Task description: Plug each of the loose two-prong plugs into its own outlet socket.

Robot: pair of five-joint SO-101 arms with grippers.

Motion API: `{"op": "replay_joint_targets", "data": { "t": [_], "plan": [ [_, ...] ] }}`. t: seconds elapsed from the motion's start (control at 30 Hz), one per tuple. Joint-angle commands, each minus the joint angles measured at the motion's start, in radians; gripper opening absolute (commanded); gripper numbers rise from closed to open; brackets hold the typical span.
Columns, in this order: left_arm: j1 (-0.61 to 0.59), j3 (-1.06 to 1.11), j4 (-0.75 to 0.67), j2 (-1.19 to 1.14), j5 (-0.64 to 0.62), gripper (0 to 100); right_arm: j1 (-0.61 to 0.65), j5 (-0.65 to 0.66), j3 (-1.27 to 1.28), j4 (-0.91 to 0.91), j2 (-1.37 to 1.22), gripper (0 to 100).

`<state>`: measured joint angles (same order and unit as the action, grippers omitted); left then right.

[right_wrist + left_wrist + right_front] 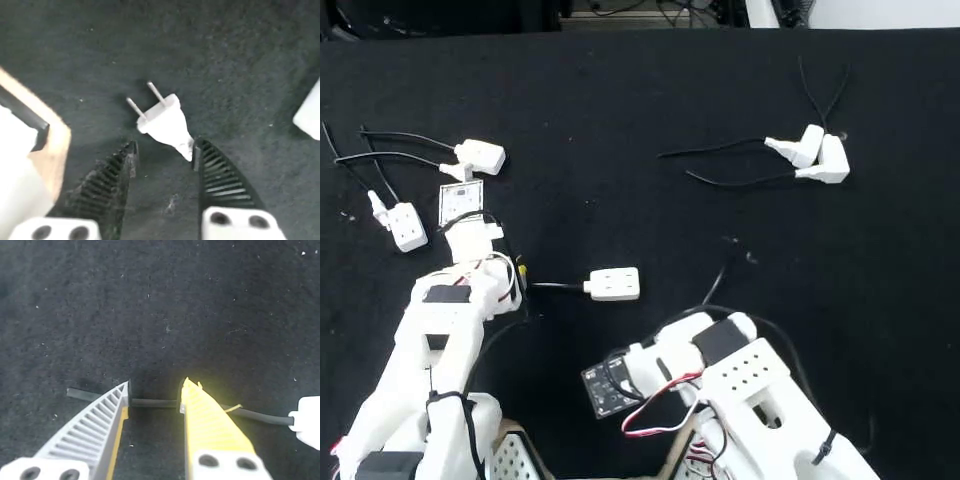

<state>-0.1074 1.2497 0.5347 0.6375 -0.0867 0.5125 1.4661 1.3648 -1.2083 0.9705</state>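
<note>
High overview of table (650,90); wrist cameras close, downward.

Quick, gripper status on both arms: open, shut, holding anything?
Left gripper: open, fingertips either side of a black cable, not clamped.
Right gripper: open, white two-prong plug at its fingertips, not gripped.

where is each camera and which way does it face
high view: fixed overhead, looks down on the table; left arm, right arm at near edge
left wrist view: on that wrist, looks down past open jaws straddling a cord
right wrist view: on that wrist, looks down past open jaws at a plug
shared: high and left wrist views show that cord
</note>
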Motion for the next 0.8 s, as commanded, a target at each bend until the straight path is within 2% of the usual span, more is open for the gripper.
{"op": "replay_joint_targets", "data": {
  "t": [0.0, 0.17, 0.53, 0.6, 0.67, 0.77],
  "plan": [
    [-0.008, -0.012, -0.012, 0.015, -0.005, 17, 0.008, 0.009, 0.005, 0.046, -0.005, 16.9],
    [-0.008, -0.01, -0.012, 0.015, -0.005, 17, -0.048, 0.009, 0.013, 0.141, -0.005, 16.9],
    [-0.008, -0.01, -0.011, 0.015, -0.005, 17, -0.06, 0.06, 0.076, 0.144, -0.005, 16.3],
    [-0.008, -0.01, -0.011, 0.015, -0.005, 17, -0.06, 0.06, 0.074, 0.144, -0.004, 11.4],
    [-0.008, -0.01, -0.011, 0.015, -0.005, 17, -0.063, 0.054, 0.065, 0.146, -0.004, 2.2],
    [-0.008, -0.01, -0.011, 0.015, -0.005, 17, -0.1, 0.021, 0.035, 0.143, 0.002, 1.5]
  ]
}}
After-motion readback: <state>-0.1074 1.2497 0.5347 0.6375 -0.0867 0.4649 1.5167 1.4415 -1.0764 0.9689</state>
